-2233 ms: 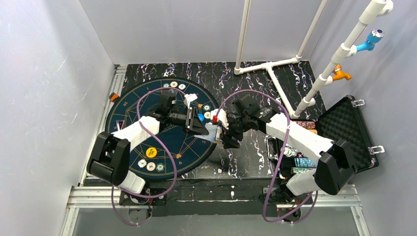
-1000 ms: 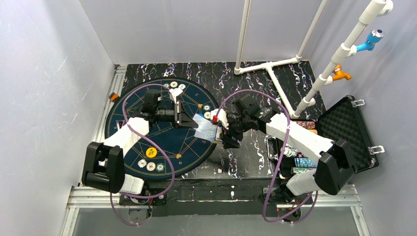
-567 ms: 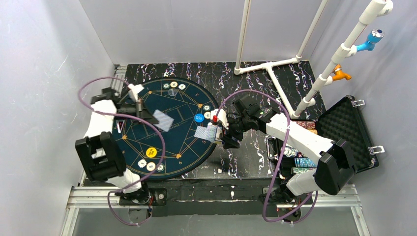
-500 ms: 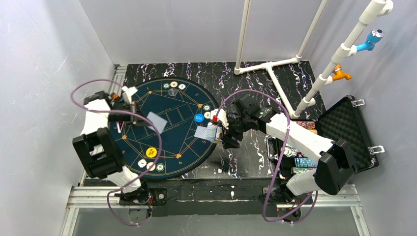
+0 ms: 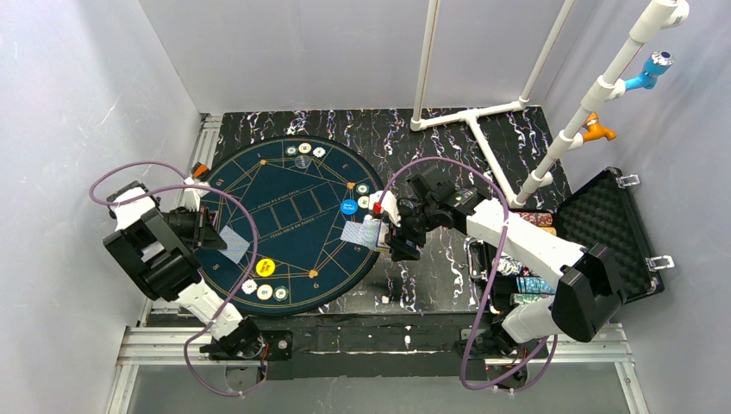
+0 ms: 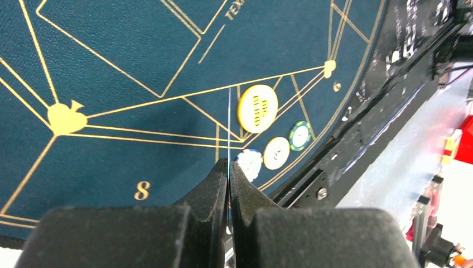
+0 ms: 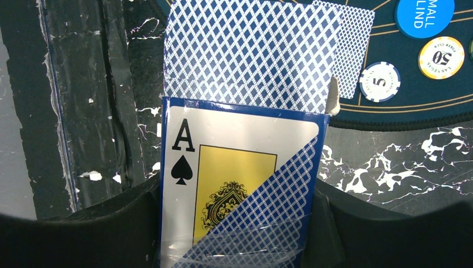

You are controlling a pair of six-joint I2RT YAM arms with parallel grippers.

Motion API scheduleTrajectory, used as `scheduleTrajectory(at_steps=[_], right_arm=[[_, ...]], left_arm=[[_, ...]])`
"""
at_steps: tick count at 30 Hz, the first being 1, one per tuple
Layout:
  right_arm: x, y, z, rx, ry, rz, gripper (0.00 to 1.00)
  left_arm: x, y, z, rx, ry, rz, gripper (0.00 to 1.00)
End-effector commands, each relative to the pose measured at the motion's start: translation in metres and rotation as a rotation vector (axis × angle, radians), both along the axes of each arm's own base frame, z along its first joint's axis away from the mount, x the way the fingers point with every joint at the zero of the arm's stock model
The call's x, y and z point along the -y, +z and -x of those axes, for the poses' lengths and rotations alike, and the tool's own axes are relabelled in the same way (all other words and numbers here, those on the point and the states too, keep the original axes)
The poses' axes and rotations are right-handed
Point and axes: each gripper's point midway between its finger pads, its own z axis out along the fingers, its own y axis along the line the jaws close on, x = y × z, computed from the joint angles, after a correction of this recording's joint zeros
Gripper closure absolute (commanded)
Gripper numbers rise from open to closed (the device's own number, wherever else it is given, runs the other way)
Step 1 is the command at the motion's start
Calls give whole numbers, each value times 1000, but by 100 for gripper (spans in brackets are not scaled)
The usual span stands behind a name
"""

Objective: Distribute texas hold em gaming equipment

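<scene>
A single playing card (image 5: 234, 239) is pinched in the left gripper (image 5: 209, 231), whose fingers are pressed tight on it; the left wrist view shows the card edge-on as a thin line (image 6: 229, 128) rising from the closed tips. It hangs just above the left rim of the round mat (image 5: 284, 172), close to the gold 8 (image 6: 141, 191) and not far from the yellow button (image 6: 257, 108) and the three chips (image 6: 275, 153) at the near edge. Two seconds ago this arm was at the middle of the table, drawing the card from the card box (image 7: 234, 184); since then it has swung right across the mat to this side. The right gripper (image 5: 393, 235) has not moved: it stands half wide, clamped on the box, with the open lid flap sticking out of its top and a card lying on the mat behind it near the blue button (image 7: 425, 15). My guess is this seat gets the card next: lower, let go, return for another
</scene>
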Motion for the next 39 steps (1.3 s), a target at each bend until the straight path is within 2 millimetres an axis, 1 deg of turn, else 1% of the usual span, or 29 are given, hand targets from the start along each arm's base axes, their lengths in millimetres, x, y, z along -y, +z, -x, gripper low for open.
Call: scheduleTrajectory(at_steps=[1,5,8,12,15,16,17,20,22,23,24,25,28,29,31,32,34,36,39], right_arm=[[-12,22,-4,36,18,-76,99],[-10,19,-4,40,12,-64,99],[-11,18,-4,36,14,-63,99],[-11,17,-4,34,18,-62,99],[-12,15,-3,30,19,-61,99],[-12,15,-3,29,20,-62,99],[-12,15,-3,27,21,-61,99],[-13,14,-3,25,23,-62,99],[-13,15,-3,26,22,-62,99],[-13,15,-3,26,21,-62,99],[-12,15,-3,28,20,-61,99],[-12,15,-3,29,19,-59,99],[-11,15,-4,33,15,-55,99],[-11,15,-4,36,14,-57,99],[-11,15,-5,37,14,-57,99],[-12,15,-5,37,13,-57,99],[-13,15,-6,38,14,-59,99],[-15,16,-7,41,16,-62,99],[-18,19,-9,47,18,-67,99]], left_arm=[[-15,-24,-3,32,-73,-47,100],[-18,-48,7,-35,-101,-49,100],[-13,-63,18,-64,-121,-45,100],[-6,-73,28,-92,-130,-37,100],[-1,-76,35,-96,-140,-35,100],[0,-76,37,-95,-143,-37,97],[2,-76,38,-90,-144,-38,91],[4,-71,38,-67,-137,-46,69],[2,-66,31,-45,-107,-65,58],[0,-61,26,-24,-87,-80,47],[-2,-55,21,0,-70,-94,39],[-5,-49,15,30,-51,-112,31],[-12,-26,-6,137,4,-169,12],[-13,-17,-12,172,19,-183,8],[-10,7,-26,241,37,-204,3],[-3,18,-31,266,38,-201,2],[20,39,-36,311,16,-185,2],[59,56,-34,331,-35,-133,2],[123,78,-22,322,-123,-15,2]])
